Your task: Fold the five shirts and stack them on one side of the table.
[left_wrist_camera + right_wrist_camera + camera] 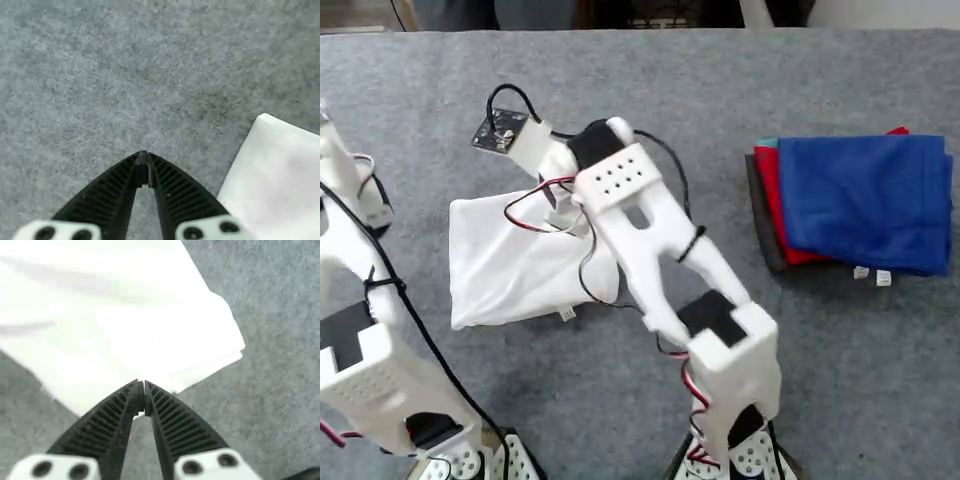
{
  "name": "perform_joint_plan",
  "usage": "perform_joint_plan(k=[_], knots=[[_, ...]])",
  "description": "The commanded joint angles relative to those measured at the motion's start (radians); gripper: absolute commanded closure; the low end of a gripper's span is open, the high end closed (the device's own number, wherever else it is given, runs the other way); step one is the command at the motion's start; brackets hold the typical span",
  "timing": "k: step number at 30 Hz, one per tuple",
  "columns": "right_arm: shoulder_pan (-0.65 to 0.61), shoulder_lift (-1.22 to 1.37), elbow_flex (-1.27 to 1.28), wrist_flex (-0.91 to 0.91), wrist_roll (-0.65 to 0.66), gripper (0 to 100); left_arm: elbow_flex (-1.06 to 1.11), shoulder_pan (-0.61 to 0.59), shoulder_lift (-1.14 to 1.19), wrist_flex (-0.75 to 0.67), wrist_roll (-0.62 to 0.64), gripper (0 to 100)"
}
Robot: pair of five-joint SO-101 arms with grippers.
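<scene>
Clenched tight, the right gripper (140,399) has its fingertips pressed together at the edge of the folded white shirt (520,265), which lies left of the middle of the grey table (720,90). The left gripper (143,170) is likewise clenched with nothing between its fingertips, over bare table just beside a corner of that shirt. Well apart, at the right side, sits a stack of folded shirts with a blue shirt (865,200) on top and a red shirt (770,200) showing beneath it.
</scene>
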Motion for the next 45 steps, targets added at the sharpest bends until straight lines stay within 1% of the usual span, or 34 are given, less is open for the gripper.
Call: perform_joint_plan(k=[1, 6, 10, 15, 18, 23, 25, 27, 30, 35, 39, 42, 45], knots=[[-0.029, 0.045, -0.142, -0.020, 0.000, 98.4, 0.081, -0.031, -0.068, -0.086, -0.002, 97], [-0.058, 0.209, -0.274, -0.041, 0.000, 98.4, 0.148, -0.058, -0.095, -0.084, -0.006, 97], [-0.068, 0.351, -0.398, -0.044, -0.006, 98.4, 0.228, -0.099, -0.164, -0.094, -0.006, 97], [-0.064, 0.484, -0.570, -0.037, -0.002, 98.4, 0.361, -0.142, -0.258, -0.193, -0.009, 97], [-0.066, 0.521, -0.664, 0.051, -0.002, 98.4, 0.409, -0.147, -0.295, -0.216, -0.009, 97], [-0.054, 0.550, -0.771, 0.278, 0.000, 98.4, 0.417, -0.147, -0.299, -0.213, -0.009, 97], [-0.035, 0.547, -0.766, 0.276, 0.000, 98.4, 0.415, -0.147, -0.299, -0.215, -0.008, 97], [-0.023, 0.533, -0.736, 0.276, 0.000, 98.4, 0.415, -0.143, -0.301, -0.216, -0.008, 97], [-0.023, 0.483, -0.607, 0.278, 0.005, 98.5, 0.415, -0.145, -0.302, -0.216, -0.008, 97], [-0.017, 0.315, -0.308, 0.276, 0.071, 98.5, 0.415, -0.148, -0.299, -0.216, -0.009, 97], [-0.002, 0.127, -0.053, 0.276, 0.123, 98.5, 0.415, -0.148, -0.299, -0.216, -0.009, 97], [0.046, -0.021, 0.176, 0.267, 0.184, 98.5, 0.415, -0.148, -0.299, -0.216, -0.009, 97], [0.149, -0.147, 0.384, 0.192, 0.269, 98.5, 0.415, -0.148, -0.299, -0.216, -0.009, 97]])
